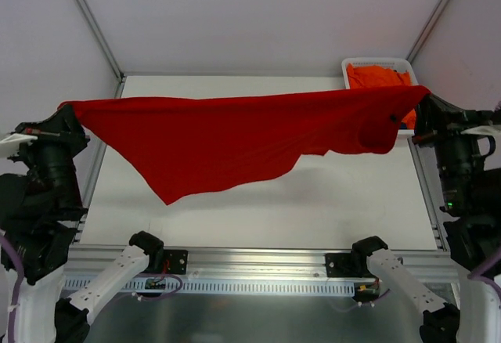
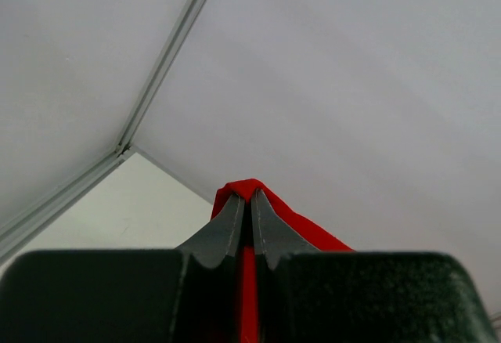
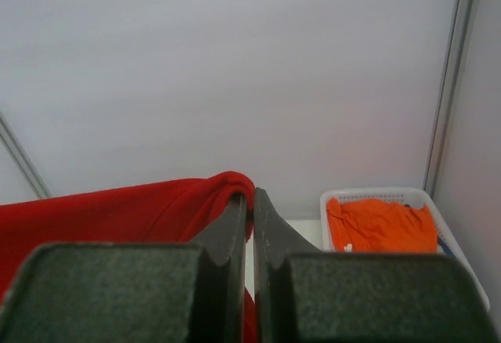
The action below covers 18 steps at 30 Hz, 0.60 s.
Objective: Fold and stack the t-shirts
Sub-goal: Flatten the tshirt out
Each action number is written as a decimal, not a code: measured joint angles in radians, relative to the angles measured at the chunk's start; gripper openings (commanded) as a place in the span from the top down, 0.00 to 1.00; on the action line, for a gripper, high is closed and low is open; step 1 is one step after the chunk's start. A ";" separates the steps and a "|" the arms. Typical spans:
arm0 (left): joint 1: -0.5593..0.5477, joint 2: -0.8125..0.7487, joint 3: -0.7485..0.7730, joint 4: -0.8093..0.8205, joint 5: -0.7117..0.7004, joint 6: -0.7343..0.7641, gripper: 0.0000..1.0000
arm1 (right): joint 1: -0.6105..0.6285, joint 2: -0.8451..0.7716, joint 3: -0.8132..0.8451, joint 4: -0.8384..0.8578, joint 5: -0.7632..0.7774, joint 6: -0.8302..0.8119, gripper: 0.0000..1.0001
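Red t-shirt [image 1: 227,139] taut between your left tool [image 2: 249,198] and right tool [image 3: 250,196], both clamped on it; pull wider and an edge may slip.

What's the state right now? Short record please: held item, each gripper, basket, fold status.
held item: red t-shirt, stretched in the air between the two arms, lower edge sagging to a point on the left, above the table
left gripper: shut on one end of the red t-shirt
right gripper: shut on the opposite end
basket: white, far right corner of the table, orange t-shirt crumpled inside
fold status: red t-shirt unfolded, orange t-shirt untouched
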 measured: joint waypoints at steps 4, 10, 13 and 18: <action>-0.005 -0.062 0.022 -0.009 0.022 0.000 1.00 | 0.000 -0.073 0.001 -0.003 -0.026 0.015 1.00; -0.004 -0.080 0.046 -0.011 0.048 -0.003 1.00 | 0.000 -0.106 -0.003 -0.021 -0.063 0.059 1.00; -0.004 -0.072 -0.001 -0.006 0.048 -0.021 1.00 | 0.000 -0.110 -0.061 -0.015 -0.065 0.086 1.00; -0.004 0.011 -0.142 0.001 0.047 -0.081 1.00 | 0.000 -0.092 -0.252 -0.012 -0.069 0.130 1.00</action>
